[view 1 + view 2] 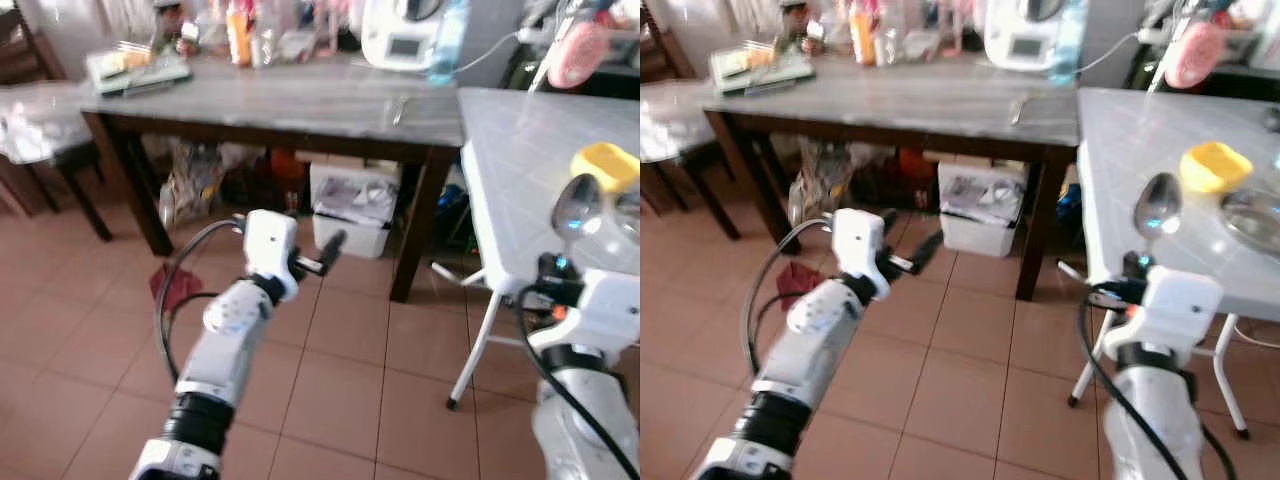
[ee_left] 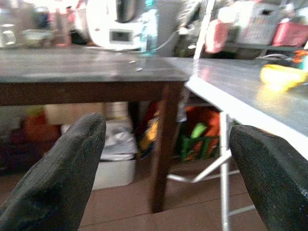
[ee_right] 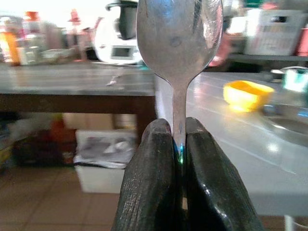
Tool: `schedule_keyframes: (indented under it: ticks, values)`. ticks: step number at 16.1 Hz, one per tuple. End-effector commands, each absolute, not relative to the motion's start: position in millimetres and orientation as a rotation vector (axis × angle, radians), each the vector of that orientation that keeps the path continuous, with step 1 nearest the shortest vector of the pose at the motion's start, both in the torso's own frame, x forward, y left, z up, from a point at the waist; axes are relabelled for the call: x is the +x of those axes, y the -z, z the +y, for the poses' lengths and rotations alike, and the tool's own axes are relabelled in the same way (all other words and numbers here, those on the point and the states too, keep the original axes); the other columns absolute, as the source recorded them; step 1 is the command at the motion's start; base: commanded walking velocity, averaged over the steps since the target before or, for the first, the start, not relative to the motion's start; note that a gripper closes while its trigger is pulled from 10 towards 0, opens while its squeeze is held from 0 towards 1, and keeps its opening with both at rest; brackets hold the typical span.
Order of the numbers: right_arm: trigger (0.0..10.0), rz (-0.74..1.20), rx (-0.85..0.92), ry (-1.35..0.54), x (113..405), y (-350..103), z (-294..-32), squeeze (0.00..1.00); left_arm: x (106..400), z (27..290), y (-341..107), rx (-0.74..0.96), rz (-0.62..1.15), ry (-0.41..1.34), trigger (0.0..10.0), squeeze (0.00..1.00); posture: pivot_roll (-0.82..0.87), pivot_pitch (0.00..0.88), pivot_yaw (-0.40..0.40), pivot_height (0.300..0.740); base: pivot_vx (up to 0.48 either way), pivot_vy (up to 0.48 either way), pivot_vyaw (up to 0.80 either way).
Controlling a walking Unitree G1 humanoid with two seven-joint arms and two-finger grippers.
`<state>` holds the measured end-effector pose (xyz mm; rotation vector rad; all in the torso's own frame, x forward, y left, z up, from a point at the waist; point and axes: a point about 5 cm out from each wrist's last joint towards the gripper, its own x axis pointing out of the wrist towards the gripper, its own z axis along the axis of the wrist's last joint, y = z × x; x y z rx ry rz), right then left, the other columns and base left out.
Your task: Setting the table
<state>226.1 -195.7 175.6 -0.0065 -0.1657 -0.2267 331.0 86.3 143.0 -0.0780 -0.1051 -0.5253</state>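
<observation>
My right gripper [image 3: 179, 139] is shut on the handle of a metal spoon [image 3: 179, 38], whose bowl [image 1: 1157, 205] stands upright at the near edge of the white table [image 1: 1140, 140]. On that table lie a yellow bowl [image 1: 1215, 166] and a metal plate [image 1: 1252, 218] further right. My left gripper [image 2: 168, 159] is open with nothing between its fingers; it hangs over the tiled floor in front of the dark wooden table [image 1: 290, 105].
The dark table carries bottles, a white appliance [image 1: 400, 35] and a tray [image 1: 135, 68] at its far left. Under it stand a white bin [image 1: 350, 215] and bags. A red cloth [image 1: 175, 285] lies on the floor. A pink fan [image 1: 580, 50] stands behind the white table.
</observation>
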Motion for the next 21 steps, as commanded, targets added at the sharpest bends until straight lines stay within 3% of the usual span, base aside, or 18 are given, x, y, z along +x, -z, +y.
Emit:
schedule_keyframes:
  ticks: [1,21]
  values:
    - [10.0,-0.182,-0.016,0.238,225.0,-178.7,-197.9,0.0,331.0,84.5,-145.1,-0.064,-0.114,0.536,10.0,0.0,-0.03,0.08,0.001,0.714,0.304,0.0,0.0]
    - [10.0,-0.17,-0.014,0.232,224.2,-177.1,-197.4,0.0,326.2,81.0,-142.1,-0.062,-0.104,0.55,10.0,0.0,-0.04,0.092,-0.002,0.714,0.319,0.0,-0.02]
